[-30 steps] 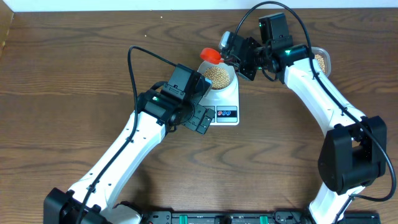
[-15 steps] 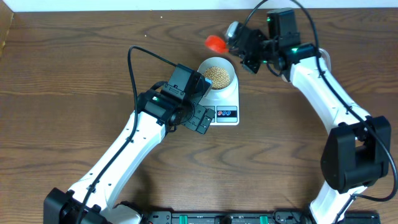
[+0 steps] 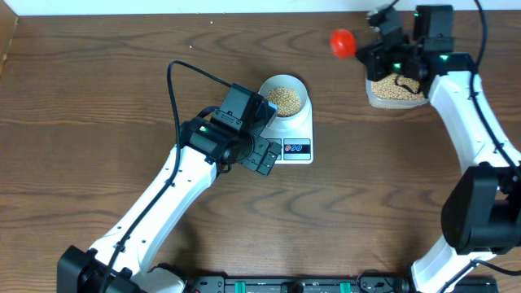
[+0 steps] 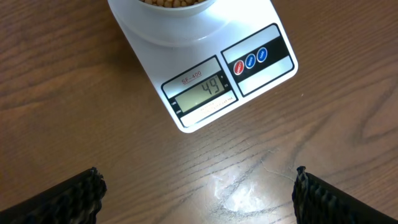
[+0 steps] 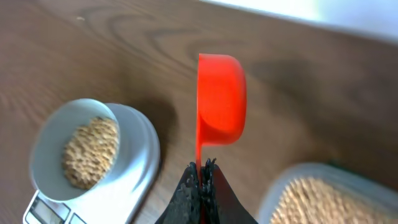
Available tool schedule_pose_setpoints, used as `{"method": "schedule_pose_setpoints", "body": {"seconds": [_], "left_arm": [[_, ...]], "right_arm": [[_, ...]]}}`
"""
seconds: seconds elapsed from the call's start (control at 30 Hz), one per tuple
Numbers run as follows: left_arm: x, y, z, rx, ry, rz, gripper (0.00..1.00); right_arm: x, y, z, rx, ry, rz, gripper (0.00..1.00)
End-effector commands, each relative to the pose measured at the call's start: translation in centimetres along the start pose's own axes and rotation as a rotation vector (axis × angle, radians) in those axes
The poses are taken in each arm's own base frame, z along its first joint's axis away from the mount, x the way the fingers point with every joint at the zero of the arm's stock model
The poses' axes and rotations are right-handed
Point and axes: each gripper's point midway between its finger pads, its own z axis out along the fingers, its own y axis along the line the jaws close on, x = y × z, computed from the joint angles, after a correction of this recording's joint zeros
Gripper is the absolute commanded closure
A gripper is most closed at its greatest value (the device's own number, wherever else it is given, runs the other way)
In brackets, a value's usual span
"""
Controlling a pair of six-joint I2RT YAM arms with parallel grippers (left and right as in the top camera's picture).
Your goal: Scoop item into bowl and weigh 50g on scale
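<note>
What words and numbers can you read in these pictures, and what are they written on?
"49": on the grey screen of the white scale.
"SF-400": on the small red label just above the screen, as best I can read it.
Tiny print under the screen, and the marks on the red and blue buttons: too small to read.
I can see no other writing.

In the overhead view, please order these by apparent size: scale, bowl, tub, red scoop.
1. scale
2. tub and bowl: look alike; the right arm hides part of the tub
3. scoop: smallest, even though it is held nearer the camera
</note>
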Motion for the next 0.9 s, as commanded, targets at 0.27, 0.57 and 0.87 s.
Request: {"method": "schedule_pose_setpoints", "body": {"seconds": [0.27, 0.57, 0.87], "left_arm": [[-0.2, 0.3, -0.2, -0.011, -0.008, 0.013, 0.02], [-0.2, 0.3, -0.2, -0.011, -0.008, 0.013, 0.02], [-0.2, 0.3, -0.2, -0.011, -0.008, 0.013, 0.02]], "right_arm": [[0.1, -3.2, -1.9, 0.144, 0.001, 0.089, 0.99], [-1.2, -4.2, -5.5, 0.221, -0.045, 0.089, 0.99], [3.8, -5.2, -7.2, 0.260, 0.137, 0.172, 0.99]]}}
